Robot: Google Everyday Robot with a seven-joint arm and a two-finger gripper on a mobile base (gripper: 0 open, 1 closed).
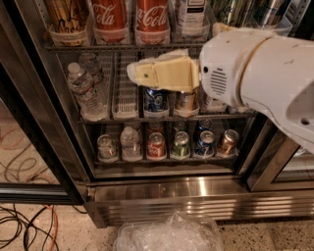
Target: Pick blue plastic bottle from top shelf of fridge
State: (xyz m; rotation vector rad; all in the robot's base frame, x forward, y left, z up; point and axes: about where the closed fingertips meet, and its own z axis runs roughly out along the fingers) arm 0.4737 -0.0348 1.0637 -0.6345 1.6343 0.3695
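Note:
The fridge point(196, 198) stands open in front of me, with a ribbed steel base. Its top shelf point(122, 47) is a wire rack along the top of the view, lined with tall bottles. The blue plastic bottle point(191, 13) shows only its lower body and pale label with dark lettering, right of two red Coca-Cola bottles point(131, 19); its cap is out of view. My gripper point(135, 73), cream-coloured on a thick white arm point(265, 68), points left just under the top shelf, below and left of that bottle. It holds nothing I can see.
A brown tea bottle point(66, 14) stands at the shelf's left, green bottles point(235, 12) at its right. Water bottles point(86, 88) and cans point(157, 100) fill the middle rack, more cans point(169, 144) the lower one. Dark door frame point(29, 112) left. Crumpled plastic point(167, 235) and cables point(24, 230) on the floor.

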